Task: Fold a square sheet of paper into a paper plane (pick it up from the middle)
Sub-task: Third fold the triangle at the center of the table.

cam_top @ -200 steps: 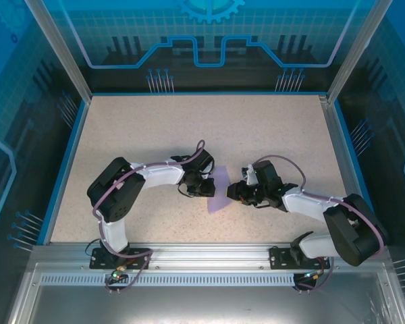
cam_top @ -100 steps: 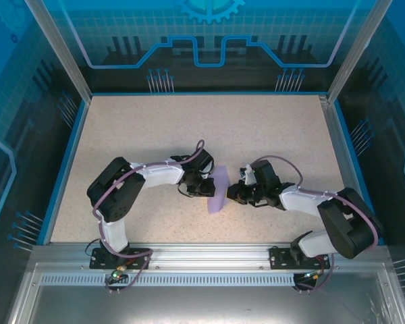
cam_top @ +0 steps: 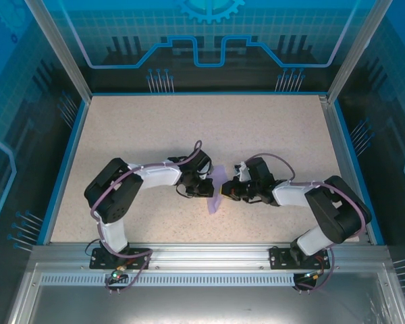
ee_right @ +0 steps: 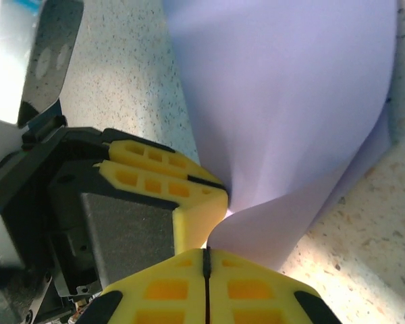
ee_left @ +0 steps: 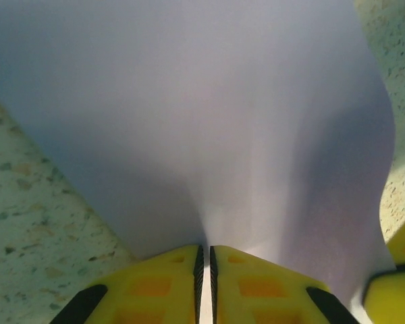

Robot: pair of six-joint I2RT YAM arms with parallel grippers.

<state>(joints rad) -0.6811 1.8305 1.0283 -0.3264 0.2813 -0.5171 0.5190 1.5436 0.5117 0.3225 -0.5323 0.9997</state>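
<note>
On the speckled counter (cam_top: 155, 135), left pincer (ee_left: 204, 255) at nine o'clock and right pincer (ee_right: 206, 254) at three clench the square sheet of paper (ee_left: 202, 121); opposed pulling risks tearing.

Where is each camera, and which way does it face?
Top external: above and behind, facing down at the table; left arm and right arm reach the paper.
Left wrist: on that wrist, facing along left fingers shut on paper.
Right wrist: on that wrist, facing along right fingers shut on paper; left fingers opposite.
All share the paper.
</note>
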